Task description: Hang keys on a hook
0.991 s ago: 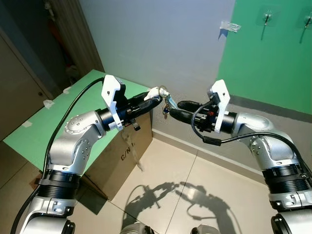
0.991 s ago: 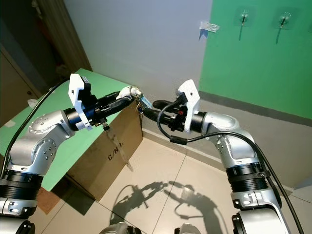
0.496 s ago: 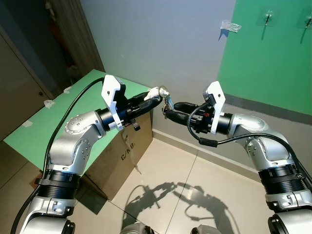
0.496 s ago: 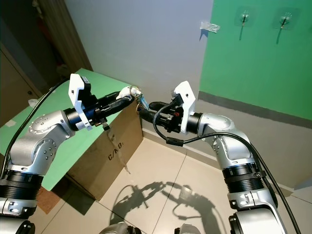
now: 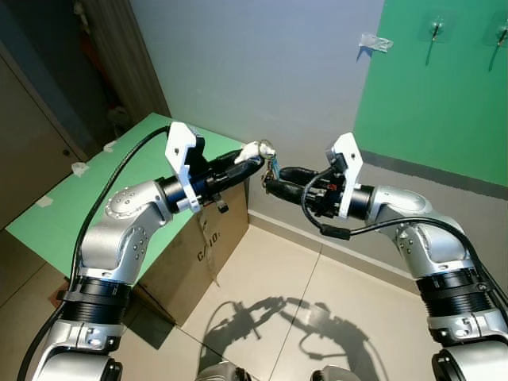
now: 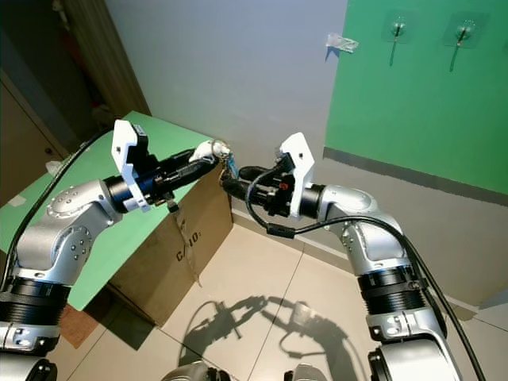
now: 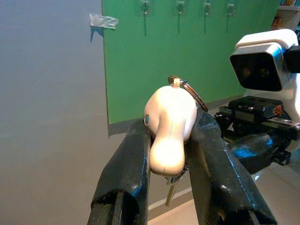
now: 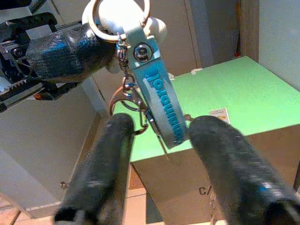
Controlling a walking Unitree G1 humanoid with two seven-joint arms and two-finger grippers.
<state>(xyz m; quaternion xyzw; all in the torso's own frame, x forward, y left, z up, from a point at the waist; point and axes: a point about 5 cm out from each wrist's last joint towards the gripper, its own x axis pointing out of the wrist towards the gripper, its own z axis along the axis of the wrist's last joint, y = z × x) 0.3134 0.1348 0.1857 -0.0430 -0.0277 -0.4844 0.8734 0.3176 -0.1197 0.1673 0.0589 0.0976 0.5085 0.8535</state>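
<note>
My left gripper (image 5: 254, 157) is held out at chest height, shut on a white fob (image 7: 168, 129). From the fob's metal ring (image 7: 190, 89) the keys (image 5: 272, 167) dangle on a pale blue strap (image 8: 161, 101). My right gripper (image 5: 273, 181) reaches in from the right and stands open, one black finger (image 8: 105, 159) on each side of the hanging strap. I cannot tell whether they touch it. Four hooks (image 5: 435, 30) sit high on the green wall panel, far up and right of both grippers.
A cardboard box with a green top (image 5: 103, 182) stands under my left arm against the grey wall. A scrap of tape (image 5: 373, 41) sticks at the green panel's edge. Tiled floor (image 5: 302, 286) lies open below the arms.
My right gripper has moved left toward the left gripper, so its fingers now bracket the hanging keys. The left arm and the fob have stayed put.
</note>
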